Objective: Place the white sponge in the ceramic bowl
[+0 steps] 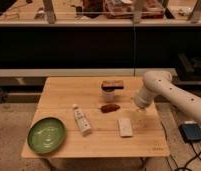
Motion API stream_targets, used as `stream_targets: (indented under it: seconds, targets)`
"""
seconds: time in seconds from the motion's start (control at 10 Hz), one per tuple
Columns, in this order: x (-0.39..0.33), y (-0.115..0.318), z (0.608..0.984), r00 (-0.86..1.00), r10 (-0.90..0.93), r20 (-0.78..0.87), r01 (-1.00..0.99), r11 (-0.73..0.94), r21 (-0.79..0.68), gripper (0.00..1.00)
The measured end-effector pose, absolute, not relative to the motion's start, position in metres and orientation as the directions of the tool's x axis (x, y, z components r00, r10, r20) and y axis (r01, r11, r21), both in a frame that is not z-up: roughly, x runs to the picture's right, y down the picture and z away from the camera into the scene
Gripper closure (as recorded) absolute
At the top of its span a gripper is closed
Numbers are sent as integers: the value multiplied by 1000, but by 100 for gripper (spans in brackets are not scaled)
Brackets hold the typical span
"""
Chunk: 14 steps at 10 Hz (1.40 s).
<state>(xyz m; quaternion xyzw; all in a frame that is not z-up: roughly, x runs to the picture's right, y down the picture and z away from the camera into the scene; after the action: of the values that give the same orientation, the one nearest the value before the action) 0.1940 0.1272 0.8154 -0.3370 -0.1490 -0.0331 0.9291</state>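
Note:
The white sponge (125,126) is a small flat off-white block lying on the wooden table (64,92), right of centre near the front. The ceramic bowl (46,135) is a wide shallow green glazed dish at the table's front left corner, far from the sponge. My gripper (139,116) hangs from the white arm (164,90) that comes in from the right. It is just right of and slightly behind the sponge, close above the table. It holds nothing that I can see.
A white tube with a printed label (81,120) lies between bowl and sponge. A small brown-red object (109,108) lies mid-table. A white cup with a brown block (111,90) stands behind it. A dark device (192,132) sits on the floor at right.

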Motion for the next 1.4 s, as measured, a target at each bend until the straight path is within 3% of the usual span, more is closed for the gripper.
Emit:
stream_targets:
  seconds: [1.4]
  targets:
    - [192, 130, 817, 951, 37, 306, 170, 767, -619, 20]
